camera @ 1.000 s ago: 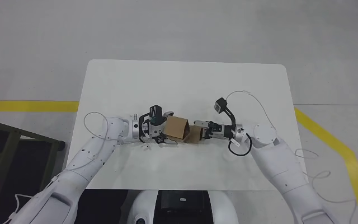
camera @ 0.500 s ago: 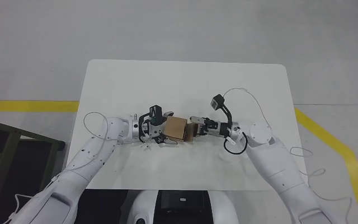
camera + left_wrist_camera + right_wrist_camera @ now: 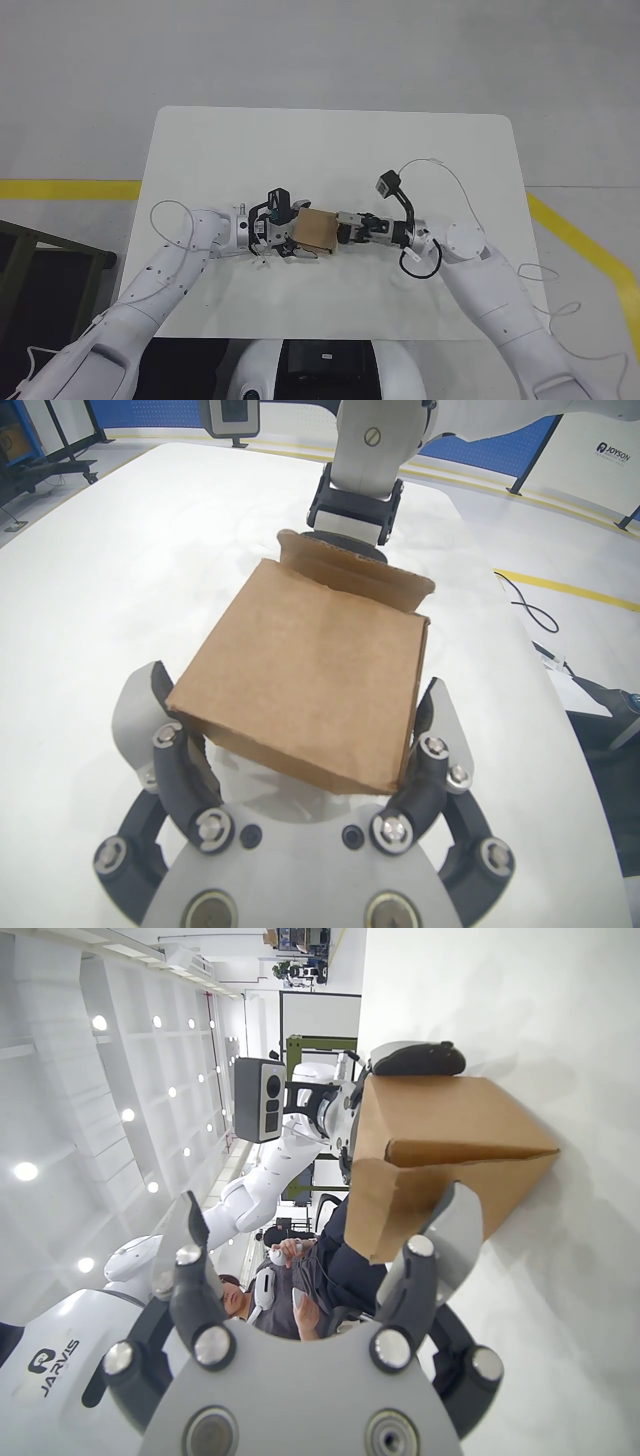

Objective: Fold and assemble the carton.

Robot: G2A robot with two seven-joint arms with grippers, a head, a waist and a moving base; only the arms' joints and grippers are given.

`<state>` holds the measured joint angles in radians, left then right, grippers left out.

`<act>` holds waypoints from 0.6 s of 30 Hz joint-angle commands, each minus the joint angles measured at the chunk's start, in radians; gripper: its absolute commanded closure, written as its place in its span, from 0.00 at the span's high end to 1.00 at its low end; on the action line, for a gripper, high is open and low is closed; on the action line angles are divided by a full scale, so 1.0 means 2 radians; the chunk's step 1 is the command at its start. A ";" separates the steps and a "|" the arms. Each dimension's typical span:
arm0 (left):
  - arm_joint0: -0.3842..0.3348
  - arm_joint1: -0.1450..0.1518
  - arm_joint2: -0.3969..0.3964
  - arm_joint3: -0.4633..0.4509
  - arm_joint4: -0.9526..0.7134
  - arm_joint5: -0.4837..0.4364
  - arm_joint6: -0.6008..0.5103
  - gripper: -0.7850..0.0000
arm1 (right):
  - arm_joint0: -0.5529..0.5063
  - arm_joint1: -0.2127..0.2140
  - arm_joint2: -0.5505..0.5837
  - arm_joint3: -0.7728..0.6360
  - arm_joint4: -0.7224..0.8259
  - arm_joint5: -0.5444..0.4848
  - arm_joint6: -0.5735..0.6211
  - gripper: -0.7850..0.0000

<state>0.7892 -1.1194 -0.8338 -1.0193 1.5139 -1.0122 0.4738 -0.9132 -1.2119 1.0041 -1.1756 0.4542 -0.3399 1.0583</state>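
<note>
Brown cardboard, the carton (image 3: 316, 229) is held above the middle of the white counter (image 3: 400, 150), between the two arms. The left tool (image 3: 287, 237) holds it with its jaws wide open, one finger on each side wall at the end nearest that arm. At the opposite end a flap (image 3: 350, 570) is folded across the opening. The right tool (image 3: 346, 228) is right against it with its fingers (image 3: 460, 1223) spread wide apart, one lying on the flap's outer face, the other clear of the carton.

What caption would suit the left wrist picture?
Left gripper holding the brown carton above the white table, its far flap standing up.
</note>
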 commanded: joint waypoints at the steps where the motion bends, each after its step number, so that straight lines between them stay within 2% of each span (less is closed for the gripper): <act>1: 0.000 0.000 0.000 0.001 -0.001 0.000 0.001 1.00 | 0.000 0.000 0.000 0.001 -0.009 0.001 0.000 0.45; 15: -0.001 0.000 0.001 0.001 0.001 0.000 -0.002 1.00 | -0.004 0.008 0.003 -0.002 -0.076 0.033 0.000 0.37; 17: -0.001 0.000 0.001 0.001 0.000 0.000 -0.002 1.00 | -0.004 0.008 0.004 -0.003 -0.079 0.036 0.001 0.34; 18: -0.001 0.000 0.001 0.001 0.001 0.000 -0.002 1.00 | -0.004 0.008 0.004 -0.003 -0.081 0.038 0.002 0.29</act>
<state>0.7869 -1.1201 -0.8323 -1.0170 1.5152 -1.0123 0.4700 -0.9219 -1.1958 1.0114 -1.1810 0.2962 -0.2681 1.0600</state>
